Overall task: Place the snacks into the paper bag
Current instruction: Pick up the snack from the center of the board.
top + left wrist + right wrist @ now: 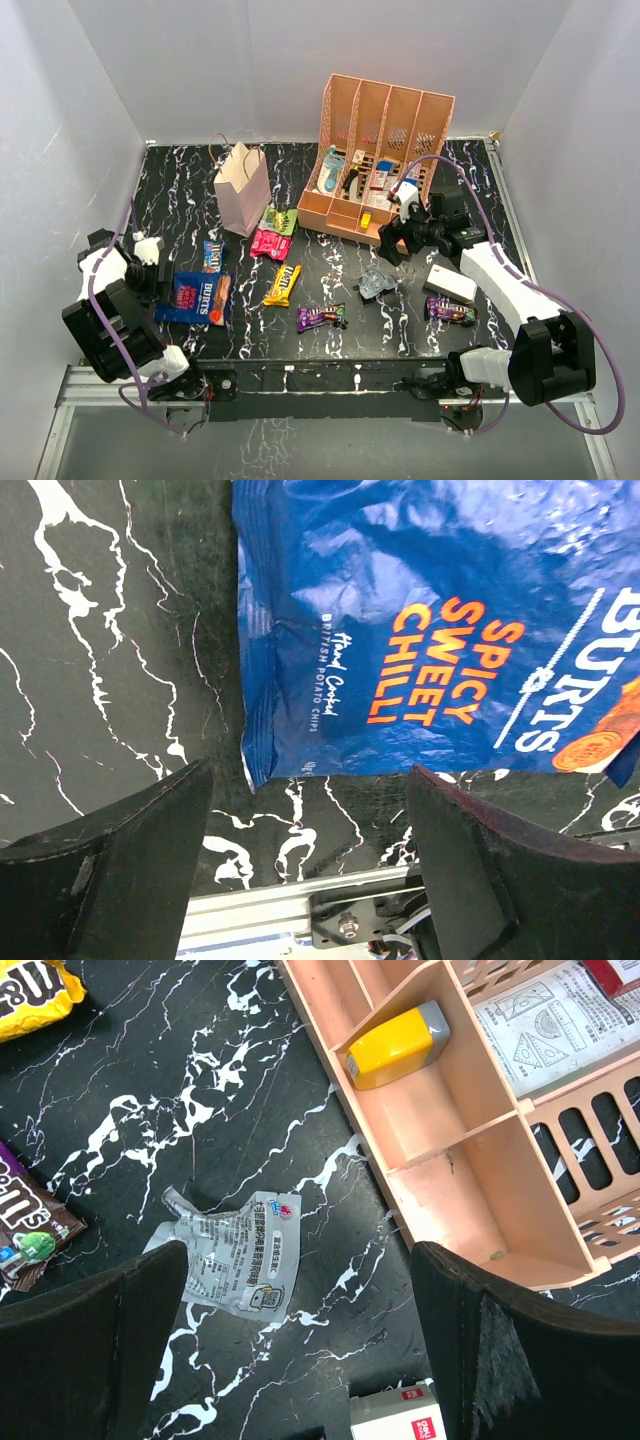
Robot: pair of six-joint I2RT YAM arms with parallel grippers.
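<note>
While the left end effector (310, 780) and right end effector (300, 1260) gape empty, the rack (455, 1155) flanks the clear-silver packet (235, 1265).

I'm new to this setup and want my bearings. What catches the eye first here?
The tall peach rack at the back of the black marbled table stands out, with a pale paper bag upright to its left. Bright snack packets lie scattered in front, the biggest a blue crisp bag at near left, close by the open left gripper.
</note>
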